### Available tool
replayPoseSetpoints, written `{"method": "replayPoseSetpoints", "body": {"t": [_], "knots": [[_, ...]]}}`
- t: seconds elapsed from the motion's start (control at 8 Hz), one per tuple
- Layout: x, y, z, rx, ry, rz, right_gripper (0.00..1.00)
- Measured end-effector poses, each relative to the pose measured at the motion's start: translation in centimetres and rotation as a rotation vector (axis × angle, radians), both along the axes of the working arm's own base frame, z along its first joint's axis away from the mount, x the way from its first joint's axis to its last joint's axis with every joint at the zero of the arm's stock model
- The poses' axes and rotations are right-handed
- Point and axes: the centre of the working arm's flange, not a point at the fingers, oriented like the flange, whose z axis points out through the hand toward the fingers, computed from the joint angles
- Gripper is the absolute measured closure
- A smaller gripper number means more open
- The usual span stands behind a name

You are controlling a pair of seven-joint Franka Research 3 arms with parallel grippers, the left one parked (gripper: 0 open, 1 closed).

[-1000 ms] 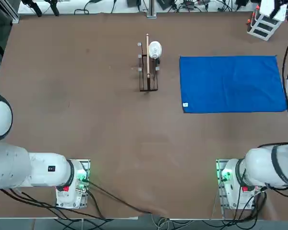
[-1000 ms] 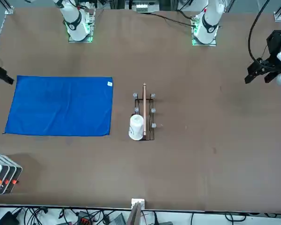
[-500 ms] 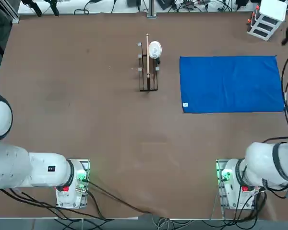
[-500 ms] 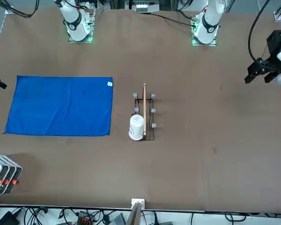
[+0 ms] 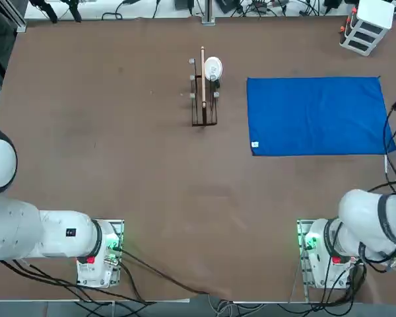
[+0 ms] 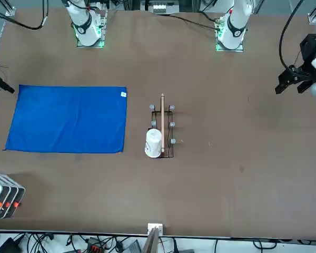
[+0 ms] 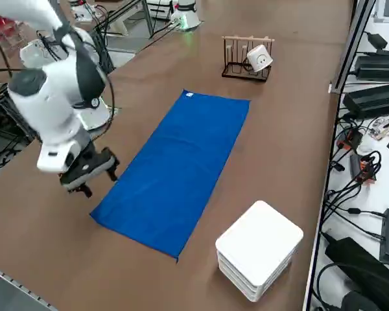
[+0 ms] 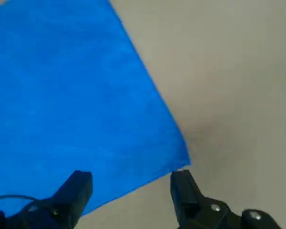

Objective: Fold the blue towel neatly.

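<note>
Right gripper (image 8: 131, 191) hangs spread open, empty, over the towel's (image 5: 317, 115) corner by the tabletop's right edge, probably lining up a pinch.

You're working over a brown table (image 5: 152, 178), and the right gripper (image 8: 131, 183) hangs above it at the robot's right edge, fingers spread with nothing between them. Just under and ahead of the gripper the blue towel (image 5: 319, 116) lies flat and fully open on the table, one corner close by the fingertips. Beyond the towel's far end from the gripper, a white tag corner faces a black wire rack carrying a white cup (image 6: 154, 142). Off to the gripper's side, past the towel's long edge, a white stacked box (image 7: 258, 249) sits on the tabletop.
</note>
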Motion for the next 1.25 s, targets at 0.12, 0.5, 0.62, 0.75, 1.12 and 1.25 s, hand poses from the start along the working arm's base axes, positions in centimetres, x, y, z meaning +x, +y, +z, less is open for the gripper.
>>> {"method": "replayPoseSetpoints", "body": {"t": [0.12,0.5,0.62,0.75,1.12,1.25], "knots": [[-1.4,-1.8,-2.5,-0.001,0.004,-0.012,0.0],[-4.1,-4.2,-8.3,0.021,0.033,-0.041,0.01],[-4.2,-4.2,-9.5,0.028,0.04,-0.041,0.02],[-4.3,-4.2,-10.3,0.029,0.042,-0.043,0.03],[-4.9,-4.8,-11.8,0.028,0.043,-0.058,0.08],[-4.9,-4.7,-11.8,0.028,0.043,-0.058,0.09]]}}
